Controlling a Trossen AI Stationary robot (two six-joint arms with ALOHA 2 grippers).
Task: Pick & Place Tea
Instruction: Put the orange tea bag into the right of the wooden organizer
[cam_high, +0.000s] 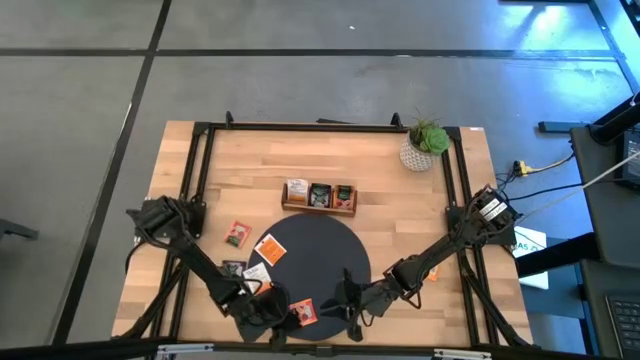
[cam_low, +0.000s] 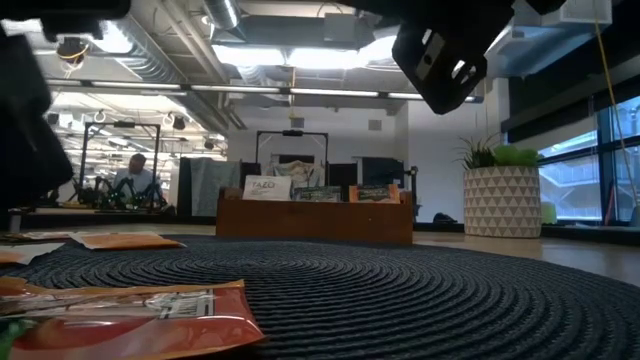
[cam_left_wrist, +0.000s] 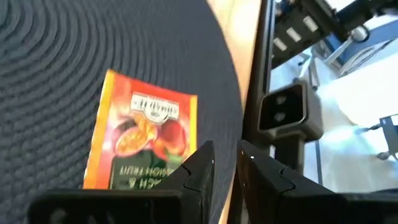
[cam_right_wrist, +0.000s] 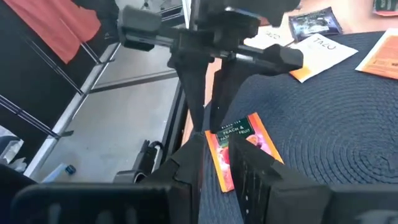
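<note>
An orange-red tea sachet (cam_high: 303, 313) lies flat on the dark round mat (cam_high: 320, 245) near its near edge; it also shows in the left wrist view (cam_left_wrist: 143, 134) and the right wrist view (cam_right_wrist: 245, 146). My left gripper (cam_left_wrist: 225, 163) is slightly open, its tips at the sachet's corner. My right gripper (cam_right_wrist: 219, 167), also slightly open, hovers just right of the sachet, pointing at it. More sachets lie to the left: an orange one (cam_high: 270, 250) and a white-and-orange one (cam_high: 256, 272) on the mat, a black one (cam_high: 232, 268) and a red one (cam_high: 238, 234) on the wood. My left gripper comes down slanting from the table's left at a corner of the orange-red sachet (cam_left_wrist: 186, 163). Its own finger (cam_left_wrist: 200, 167) hides that corner, so I cannot tell whether it touches. The sachet lies flat on the mat.
A brown wooden three-compartment tray (cam_high: 319, 196) with sachets standing in it sits beyond the mat. A potted plant (cam_high: 424, 145) stands at the far right corner. A black frame rail (cam_high: 320, 127) runs around the table's edge, close to the grippers on the near side.
</note>
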